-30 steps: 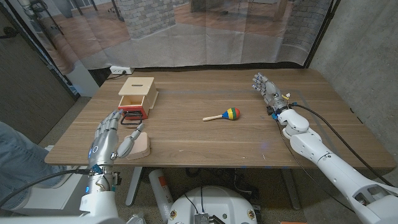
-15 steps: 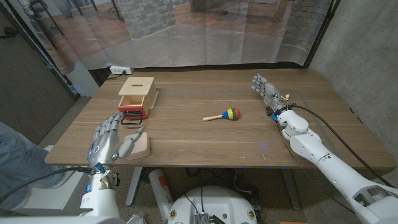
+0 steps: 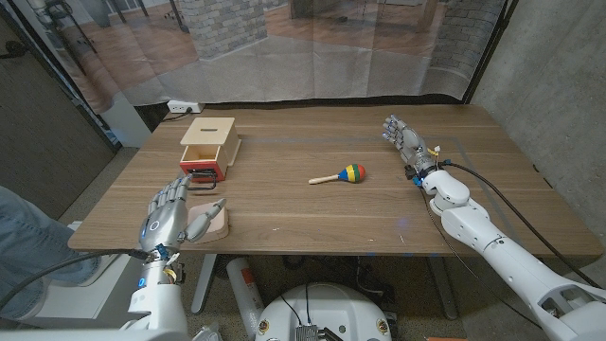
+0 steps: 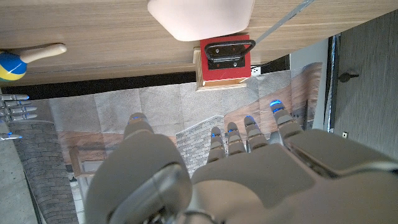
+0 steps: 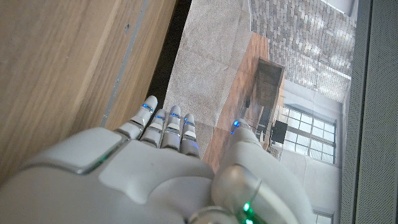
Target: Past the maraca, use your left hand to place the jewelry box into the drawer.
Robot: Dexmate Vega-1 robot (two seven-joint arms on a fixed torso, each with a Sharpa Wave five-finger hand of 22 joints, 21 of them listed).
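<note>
The jewelry box, a pale pink rounded case, lies near the table's front left edge; it also shows in the left wrist view. My left hand stands right beside it on its left, fingers apart, thumb reaching over the box's near side, gripping nothing. Behind the box stands the wooden drawer unit with its red drawer front and black handle facing the box. The striped maraca lies mid-table, to the right of both. My right hand stands with fingers apart at the far right.
The wooden table is bare between the maraca and the front edge. A cable runs along my right forearm. A plastic curtain hangs behind the table. At the picture's left edge a person's blue trouser leg shows.
My left hand has sunk slightly lower, staying beside the jewelry box. The right hand, the maraca and the drawer unit are unmoved.
</note>
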